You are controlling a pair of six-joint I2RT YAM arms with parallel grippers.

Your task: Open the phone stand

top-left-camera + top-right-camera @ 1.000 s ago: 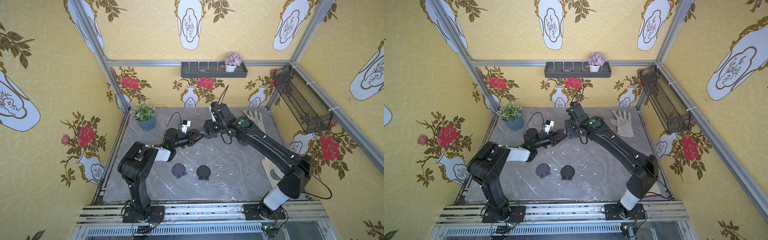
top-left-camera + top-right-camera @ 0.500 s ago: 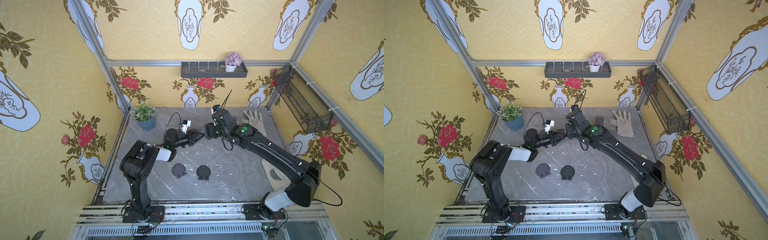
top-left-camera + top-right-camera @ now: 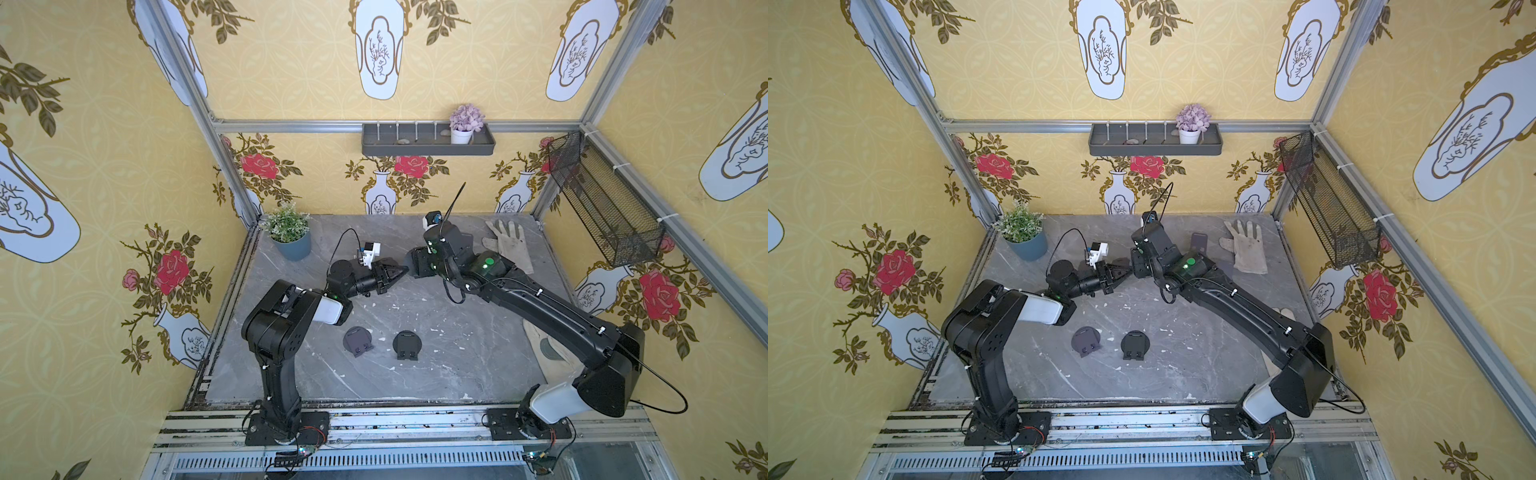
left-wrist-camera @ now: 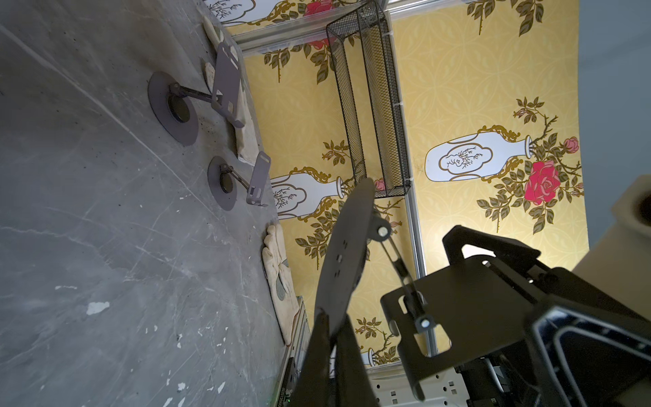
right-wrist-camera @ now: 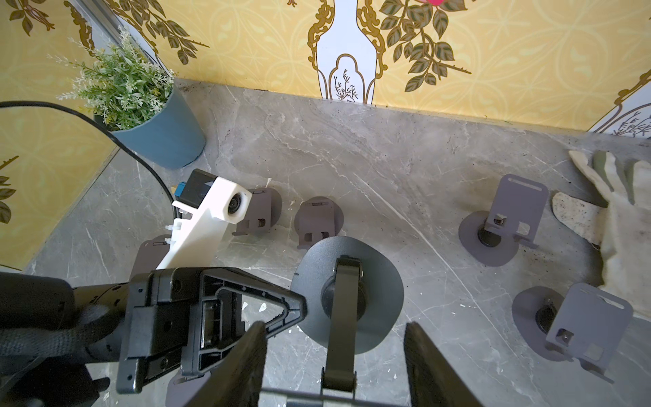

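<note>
Grey phone stand [image 5: 380, 289], pinched by left gripper [image 5: 299, 306], runs off-frame.

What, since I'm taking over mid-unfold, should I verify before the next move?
1. Left tool clamped on the round base of the phone stand: ok.
2. Right tool gripping the stand's plate: ok, plate sits between its fingers.
3. Stand lifted off the table: ok.
4. Hinge arm swung out from the base: ok.
5. Plate angle matching the opened stands by the glove: cannot tell.
6. Folded stands at the front apart from both tools: ok.
</note>
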